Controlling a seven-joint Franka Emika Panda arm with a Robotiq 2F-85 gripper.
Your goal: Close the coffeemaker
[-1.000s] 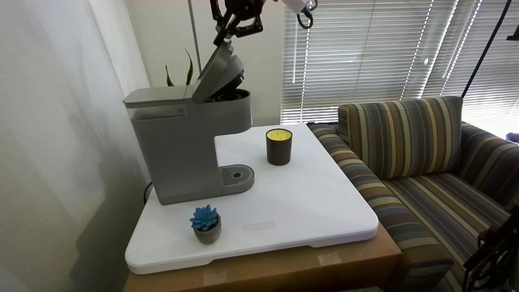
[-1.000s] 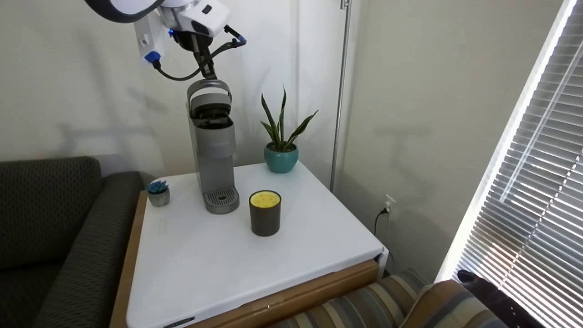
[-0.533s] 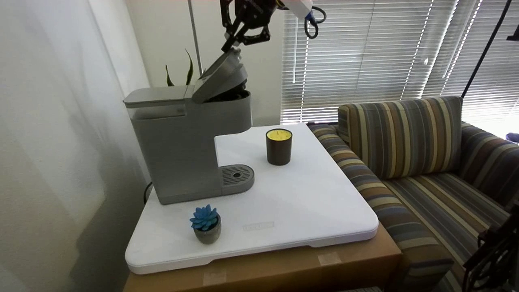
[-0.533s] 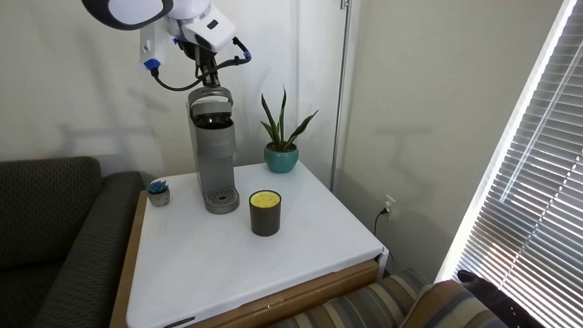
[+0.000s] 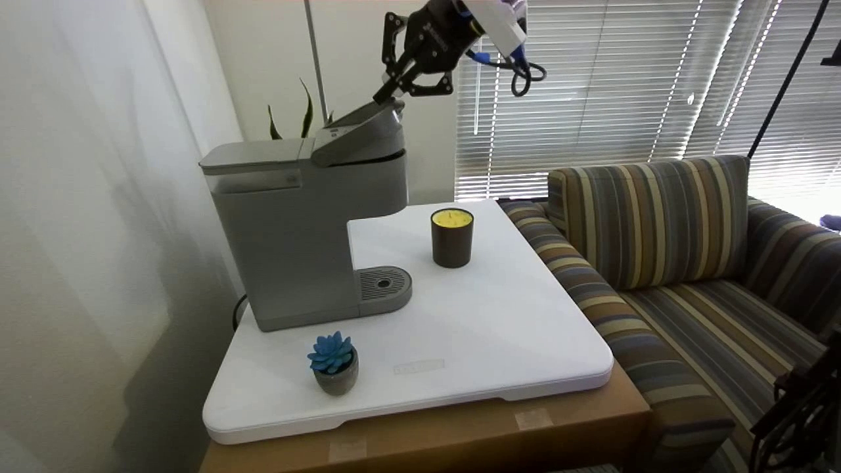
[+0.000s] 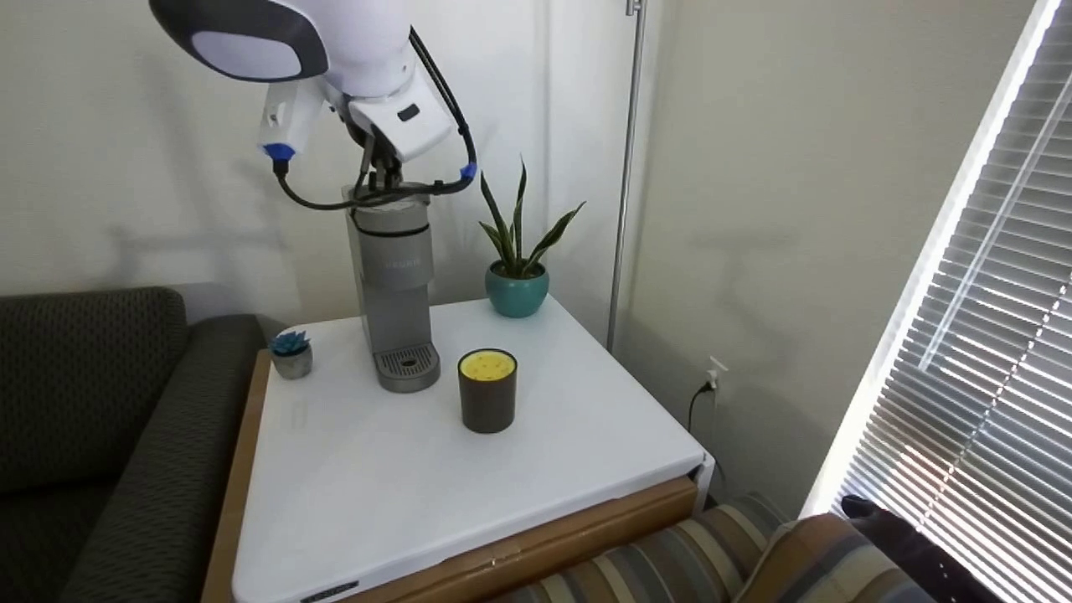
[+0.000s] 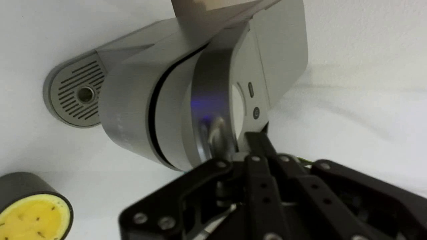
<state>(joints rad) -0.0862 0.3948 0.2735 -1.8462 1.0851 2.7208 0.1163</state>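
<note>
White tabletop (image 5: 486,322) beside striped armchair (image 5: 647,223), coffeemaker (image 5: 295,246), tool (image 5: 385,95) against its ajar lid (image 5: 364,139)

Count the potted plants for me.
2. In an exterior view, the blue succulent stands near the dark sofa, the snake plant at the far corner of the white table. No others show.

white arm (image 6: 364,50), black cable (image 6: 440,186), black gripper (image 5: 386,94), silver screws (image 7: 140,218)

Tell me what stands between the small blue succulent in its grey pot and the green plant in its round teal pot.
The large grey boxy coffeemaker stands between the succulent and the plant, as an exterior view shows.
</note>
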